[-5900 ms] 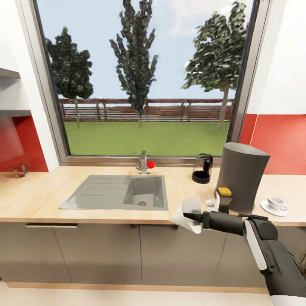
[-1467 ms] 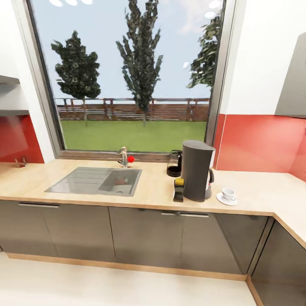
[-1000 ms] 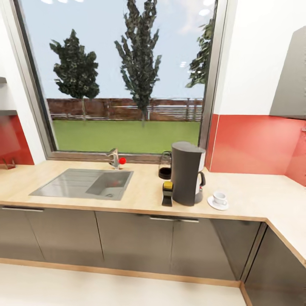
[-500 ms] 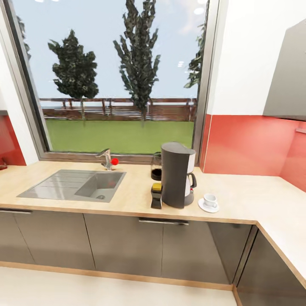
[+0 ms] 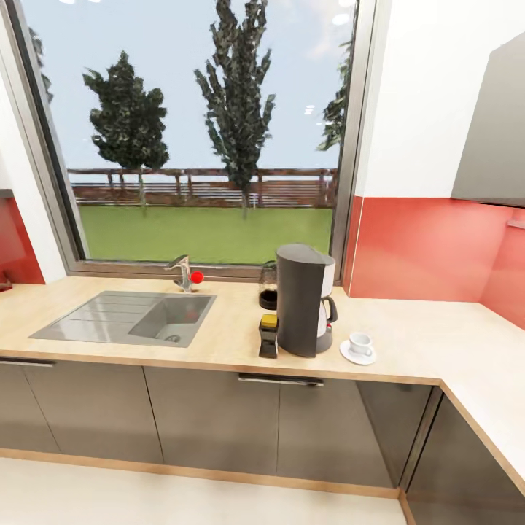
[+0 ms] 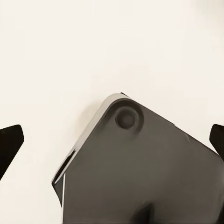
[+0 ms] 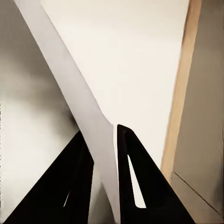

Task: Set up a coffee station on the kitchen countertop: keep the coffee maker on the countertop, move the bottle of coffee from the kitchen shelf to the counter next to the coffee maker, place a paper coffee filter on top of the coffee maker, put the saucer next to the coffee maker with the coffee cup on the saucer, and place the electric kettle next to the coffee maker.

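Our right gripper [image 7: 103,154] has its two dark fingers pressed onto the paper coffee filter [image 7: 74,93], a white sheet that runs up and away between them over the pale floor [image 7: 140,56], with a wooden plinth strip [image 7: 182,88] and a grey cabinet front just beside it. Our left gripper [image 6: 112,144] is spread wide, its dark fingertips [image 6: 9,144] sitting at the two edges of the left wrist view with nothing between them, above a dark grey part of our own body. Further out, from the head view, we see the coffee maker [image 5: 302,300] upright on the countertop [image 5: 408,343]. The bottle of coffee [image 5: 269,335], yellow-capped, stands just beside it on the sink [image 5: 124,318] side. The electric kettle [image 5: 270,286] stands just behind, by the window. The coffee cup [image 5: 359,343] sits on the saucer [image 5: 357,356] just beside the maker's other side.
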Available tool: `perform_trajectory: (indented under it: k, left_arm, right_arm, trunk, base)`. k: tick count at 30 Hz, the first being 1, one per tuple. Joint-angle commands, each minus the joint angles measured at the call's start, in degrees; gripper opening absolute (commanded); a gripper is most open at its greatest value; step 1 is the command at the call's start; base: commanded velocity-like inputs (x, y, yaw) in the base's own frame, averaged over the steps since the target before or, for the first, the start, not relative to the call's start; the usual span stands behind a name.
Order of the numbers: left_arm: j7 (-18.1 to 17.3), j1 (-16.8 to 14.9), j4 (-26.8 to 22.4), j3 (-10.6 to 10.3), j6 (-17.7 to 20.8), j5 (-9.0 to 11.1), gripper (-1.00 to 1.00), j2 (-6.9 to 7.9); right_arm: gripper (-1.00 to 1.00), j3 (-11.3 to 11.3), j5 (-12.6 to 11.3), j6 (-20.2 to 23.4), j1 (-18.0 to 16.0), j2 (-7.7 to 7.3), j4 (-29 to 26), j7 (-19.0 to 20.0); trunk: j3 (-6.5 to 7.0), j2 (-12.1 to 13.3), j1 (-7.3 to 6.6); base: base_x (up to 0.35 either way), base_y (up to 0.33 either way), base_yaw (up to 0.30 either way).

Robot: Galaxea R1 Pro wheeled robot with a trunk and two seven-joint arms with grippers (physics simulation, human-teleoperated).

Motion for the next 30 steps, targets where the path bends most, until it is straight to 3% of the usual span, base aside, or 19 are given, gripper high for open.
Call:
perform_trajectory:
  k: [1, 4, 5, 10, 15, 17, 18, 19, 21, 22, 25, 26, 27, 28, 29, 30]
  left_arm:
    - [0.0, 0.1, -0.1, 0.1, 0.0, 0.2, 1.00, -0.04]
    - [0.0, 0.1, -0.1, 0.1, 0.0, 0.3, 1.00, 0.04]
    - [0.0, 0.1, 0.0, 0.1, 0.0, 0.3, 1.00, 0.06]
    - [0.3, 0.1, 0.3, 0.1, 0.0, -0.3, 1.00, 0.08]
    - [0.7, 0.1, 0.4, 0.0, 0.1, -0.4, 1.00, 0.16]
    - [0.8, 0.1, 0.4, 0.1, 0.2, -0.2, 1.00, 0.21]
    - [0.8, 0.1, 0.4, 0.1, 0.3, -0.1, 1.00, 0.26]
    - [0.8, 0.1, 0.4, 0.1, 0.3, 0.0, 1.00, 0.29]
    - [0.9, 0.1, 0.5, 0.2, 0.4, 0.2, 1.00, 0.76]
    - [0.9, 0.1, 0.5, 0.2, 0.4, 0.3, 1.00, 0.99]
    - [0.8, 0.1, 0.5, 0.2, 0.5, 0.4, 1.00, 1.08]
    - [0.9, 0.1, 0.5, 0.2, 0.6, 0.3, 1.00, 1.09]
    - [0.9, 0.1, 0.5, 0.2, 0.6, 0.1, 1.00, 1.10]
    - [0.9, 0.1, 0.5, 0.2, 0.7, -0.2, 1.00, 1.10]
    - [0.8, 0.1, 0.5, 0.2, 0.7, -0.4, 1.00, 1.07]
    - [0.8, 0.1, 0.5, 0.2, 0.8, -0.3, 1.00, 1.11]
  right_arm:
    - [-1.00, 0.7, 1.4, 6.3, 0.1, 0.43, -5.0, 0.3]
    - [-1.00, 2.6, 2.8, 17.7, 0.1, 1.23, -16.3, 0.6]
    - [-1.00, 3.0, 2.9, 19.4, 0.1, 1.47, -18.4, 0.7]
    - [-1.00, 7.6, 3.4, 34.5, 0.1, 4.35, -34.3, 1.1]
    - [-1.00, 11.7, 2.9, 45.5, 0.1, 5.69, -47.2, 2.7]
    - [-1.00, 12.5, 2.8, 50.6, 0.1, 6.19, -54.4, 6.4]
    - [-1.00, 12.9, 2.9, 54.1, 0.0, 6.34, -60.8, 12.8]
    - [-1.00, 12.9, 3.0, 54.9, 0.0, 6.40, -62.2, 14.3]
    - [-1.00, 13.0, 3.3, 55.6, -1.3, 7.07, -70.5, 20.5]
    - [-1.00, 13.1, 3.0, 55.6, -4.6, 7.72, -73.4, 22.8]
    - [-1.00, 13.0, 2.0, 55.6, -12.1, 9.12, -74.4, 27.5]
    - [-1.00, 12.7, 1.2, 55.6, -19.2, 11.46, -74.4, 30.0]
    - [-1.00, 12.4, 0.9, 55.6, -23.8, 13.10, -74.3, 30.6]
    - [-1.00, 12.0, 0.8, 55.6, -25.9, 13.80, -74.2, 30.8]
    - [-1.00, 10.5, 0.7, 55.6, -29.6, 14.84, -73.9, 30.9]
    - [-1.00, 4.4, 0.6, 55.6, -41.1, 16.99, -69.8, 31.0]
  trunk:
    - [-0.01, 0.0, 0.02]
    - [-0.01, 0.0, 0.02]
    - [-0.01, 0.0, 0.02]
    - [-0.01, 0.0, 0.02]
    - [-0.01, 0.0, 0.02]
    - [-0.01, 0.0, 0.02]
    - [-0.01, 0.0, 0.02]
    - [-0.01, 0.0, 0.02]
    - [-0.01, 0.0, 0.02]
    - [-0.01, 0.0, 0.02]
    - [-0.01, 0.0, 0.02]
    - [-0.01, 0.0, 0.02]
    - [-0.01, 0.0, 0.02]
    - [-0.01, 0.0, 0.02]
    - [-0.01, 0.0, 0.02]
    - [-0.01, 0.0, 0.02]
  base:
    - [0.000, 0.000, 0.000]
    - [0.000, 0.000, 0.000]
    - [0.000, 0.000, 0.000]
    - [0.000, 0.000, 0.000]
    - [0.000, 0.000, 0.000]
    - [0.000, 0.000, 0.000]
    - [0.000, 0.000, 0.000]
    - [0.000, 0.000, 0.000]
    - [0.000, 0.000, 0.000]
    - [0.000, 0.000, 0.000]
    - [0.000, 0.000, 0.000]
    - [0.000, 0.000, 0.000]
    - [0.000, 0.000, 0.000]
    - [0.000, 0.000, 0.000]
    - [0.000, 0.000, 0.000]
    - [0.000, 0.000, 0.000]
